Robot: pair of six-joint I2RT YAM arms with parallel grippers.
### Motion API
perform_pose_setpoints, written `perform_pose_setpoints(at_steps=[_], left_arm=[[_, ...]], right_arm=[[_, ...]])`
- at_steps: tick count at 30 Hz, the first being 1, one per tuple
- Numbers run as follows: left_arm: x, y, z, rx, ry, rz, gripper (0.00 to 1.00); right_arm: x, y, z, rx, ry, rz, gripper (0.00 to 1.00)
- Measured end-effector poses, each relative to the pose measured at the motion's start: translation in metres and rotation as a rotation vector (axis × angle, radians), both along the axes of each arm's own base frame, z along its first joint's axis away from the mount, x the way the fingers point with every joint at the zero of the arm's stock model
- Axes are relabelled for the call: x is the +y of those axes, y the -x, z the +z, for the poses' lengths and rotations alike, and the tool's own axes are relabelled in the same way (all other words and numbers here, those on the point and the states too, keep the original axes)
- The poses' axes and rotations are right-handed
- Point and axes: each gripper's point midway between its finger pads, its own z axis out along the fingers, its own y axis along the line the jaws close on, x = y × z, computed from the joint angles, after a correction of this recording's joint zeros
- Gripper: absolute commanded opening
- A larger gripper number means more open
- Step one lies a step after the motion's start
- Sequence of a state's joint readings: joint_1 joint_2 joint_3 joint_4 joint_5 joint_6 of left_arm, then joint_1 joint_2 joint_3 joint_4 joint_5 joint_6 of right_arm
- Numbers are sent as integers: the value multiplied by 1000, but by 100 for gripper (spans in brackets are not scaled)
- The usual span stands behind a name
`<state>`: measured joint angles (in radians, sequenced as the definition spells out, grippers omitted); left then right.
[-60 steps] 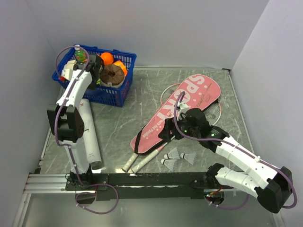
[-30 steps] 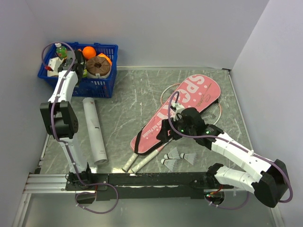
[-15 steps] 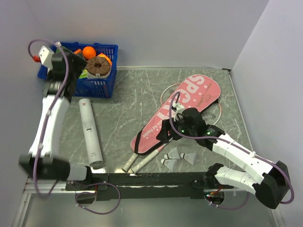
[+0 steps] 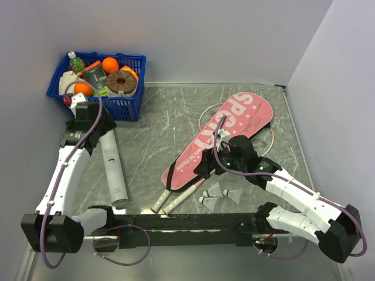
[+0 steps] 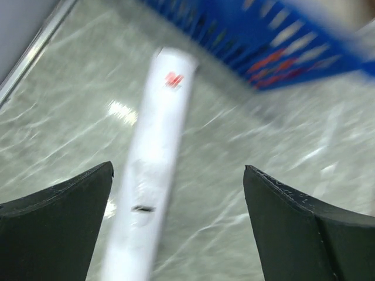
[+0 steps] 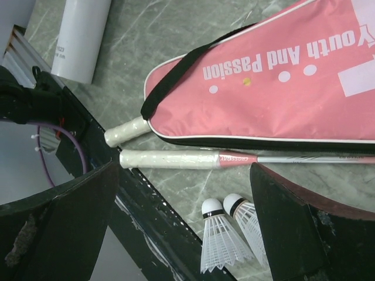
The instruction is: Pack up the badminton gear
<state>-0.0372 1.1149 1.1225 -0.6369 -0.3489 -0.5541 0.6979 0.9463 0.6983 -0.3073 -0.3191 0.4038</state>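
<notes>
Left gripper [image 5: 179, 170] (jaws wide, empty) over white tube [image 5: 152, 193]; right gripper [image 6: 184, 170], equally wide, above racket handles [image 6: 170, 159]. Blue basket [image 4: 126, 106] holds oranges [image 4: 110, 63], bottle [image 4: 75, 60].

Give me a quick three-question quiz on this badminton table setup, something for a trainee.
1. How many shuttlecocks lie by the narrow end of the pink racket bag?
2. True or false: the white tube lies flat on the table.
3. What sits under the open left gripper? A the tube, B the shuttlecocks, C the bag.
Key: 1 three; 2 true; 3 A.
</notes>
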Motion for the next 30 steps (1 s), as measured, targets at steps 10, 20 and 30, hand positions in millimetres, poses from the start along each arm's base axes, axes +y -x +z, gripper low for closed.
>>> perform_pose_setpoints(at_steps=[10, 20, 30], left_arm=[[6, 7, -68, 205, -96, -59, 97], [7, -6, -159, 465, -174, -110, 97], [13, -55, -175, 513, -239, -127, 97]], right_arm=[[3, 5, -11, 19, -14, 15, 100], [12, 6, -24, 56, -26, 34, 100], [19, 6, -28, 73, -39, 50, 100]])
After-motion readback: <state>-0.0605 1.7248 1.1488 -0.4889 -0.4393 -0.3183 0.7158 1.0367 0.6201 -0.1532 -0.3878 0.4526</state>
